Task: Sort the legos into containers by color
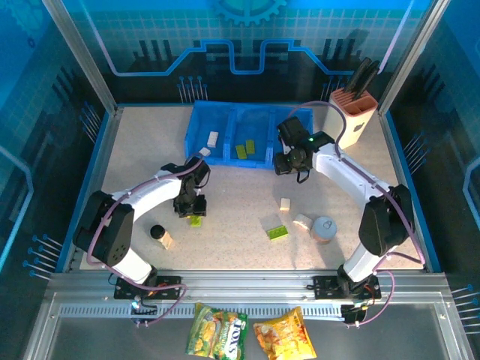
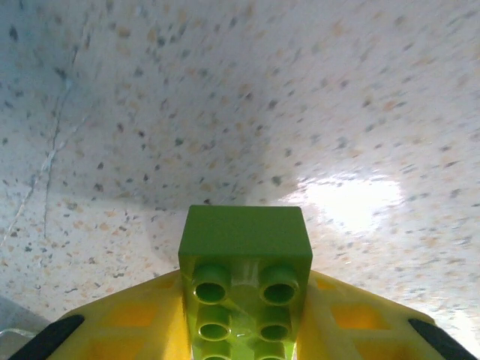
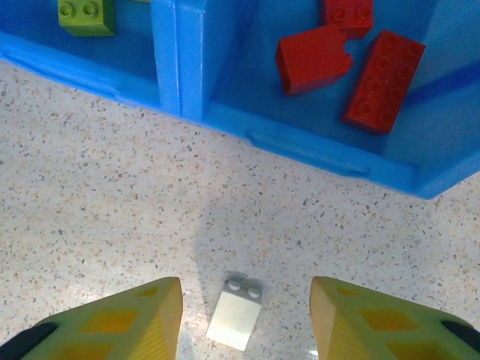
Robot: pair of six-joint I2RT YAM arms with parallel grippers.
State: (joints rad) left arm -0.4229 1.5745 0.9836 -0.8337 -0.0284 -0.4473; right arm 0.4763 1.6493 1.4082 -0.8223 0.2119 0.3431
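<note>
My left gripper (image 2: 246, 304) is shut on a lime green lego (image 2: 246, 244), studs facing the camera, close over the speckled table. From above, that gripper (image 1: 192, 210) and its lego (image 1: 196, 220) sit left of centre. My right gripper (image 3: 245, 315) is open and hangs just in front of the blue tray (image 3: 176, 67); a white lego (image 3: 235, 321) lies on the table below, between the fingers. The tray's right container holds red legos (image 3: 384, 81), the middle one green (image 3: 87, 16), the left one a white lego (image 1: 213, 138). Loose legos lie at mid-table: white (image 1: 285, 203), cream (image 1: 302, 222), green (image 1: 277, 232).
A grey tin can (image 1: 323, 229) stands next to the cream lego. A dark-capped bottle (image 1: 157, 232) stands near the left arm. The knife block (image 1: 352, 109) is at the back right. Snack bags (image 1: 217, 334) lie past the near edge.
</note>
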